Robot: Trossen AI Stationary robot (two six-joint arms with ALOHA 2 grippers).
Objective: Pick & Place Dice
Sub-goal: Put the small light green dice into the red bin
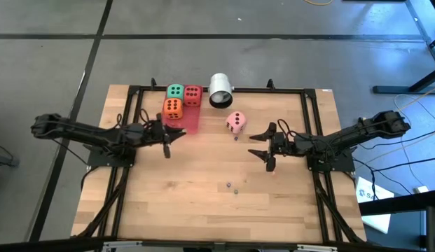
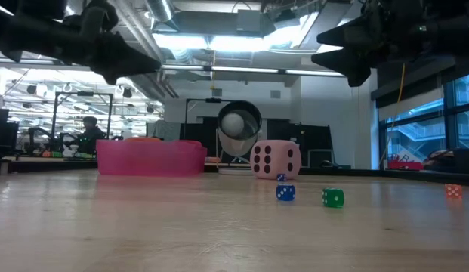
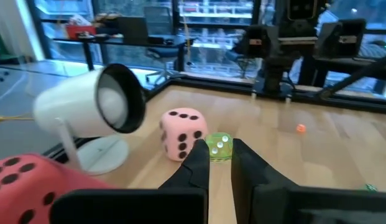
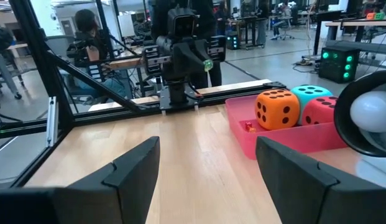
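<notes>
Pink die: my last big one loose, the pink die point(image 1: 236, 122) sits on bare wood beside the white cylinder point(image 1: 221, 90), apart from the tray.
Other dice: the green die point(image 1: 175, 91), red die point(image 1: 192, 94) and orange die point(image 1: 172, 108) lie together in the pink tray point(image 1: 191, 123).
Feel: I judge it soft, light, a little springy; squeezing hard may pop it out.
Hold: two opposite flat faces, at mid-height, never the corners.
Right gripper point(image 1: 262, 146): my fingers stand wide, empty, near the pink die but not touching.
Left gripper point(image 1: 169, 138): pinched narrow, holding a small green die, beside the tray.
Small dice: tiny ones lie near the die; steer clear.
</notes>
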